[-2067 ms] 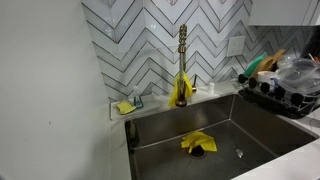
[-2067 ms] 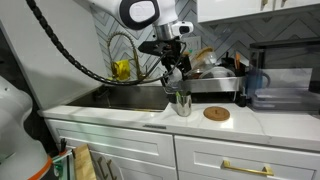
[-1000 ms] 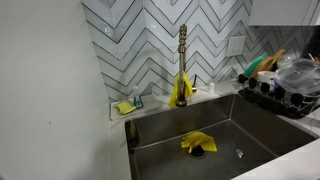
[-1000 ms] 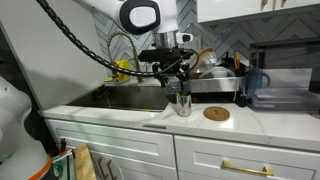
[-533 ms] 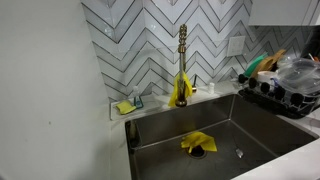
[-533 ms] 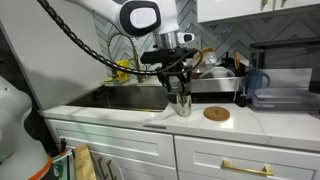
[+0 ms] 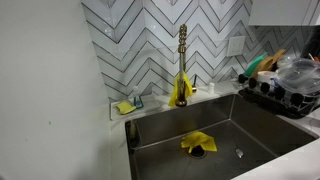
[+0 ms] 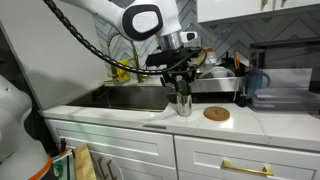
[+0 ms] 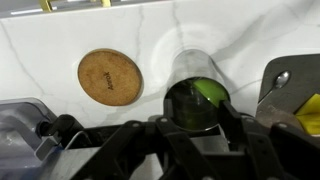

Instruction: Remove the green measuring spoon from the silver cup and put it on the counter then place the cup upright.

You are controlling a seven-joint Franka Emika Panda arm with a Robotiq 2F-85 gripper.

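Note:
The silver cup [image 8: 181, 105] stands upright on the pale counter [image 8: 245, 122] just right of the sink. From above in the wrist view, the cup [image 9: 180, 108] has a dark inside, and the green measuring spoon [image 9: 208, 92] leans against its far right rim. My gripper [image 8: 181, 92] has come down over the cup's mouth. In the wrist view the gripper [image 9: 196, 120] has its part-open fingers above the cup's rim. An exterior view of the sink shows neither the cup nor the arm.
A round wooden coaster [image 8: 216, 113] [image 9: 110, 76] lies on the counter close to the cup. A loaded dish rack [image 8: 215, 72] [image 7: 285, 85] stands behind. The steel sink [image 7: 260, 130] holds a yellow cloth [image 7: 197, 143] below the brass faucet [image 7: 182, 50].
My gripper has sunk toward the cup and its fingers have drawn in from wide apart to half open above the cup's mouth. The cup and spoon stay where they were.

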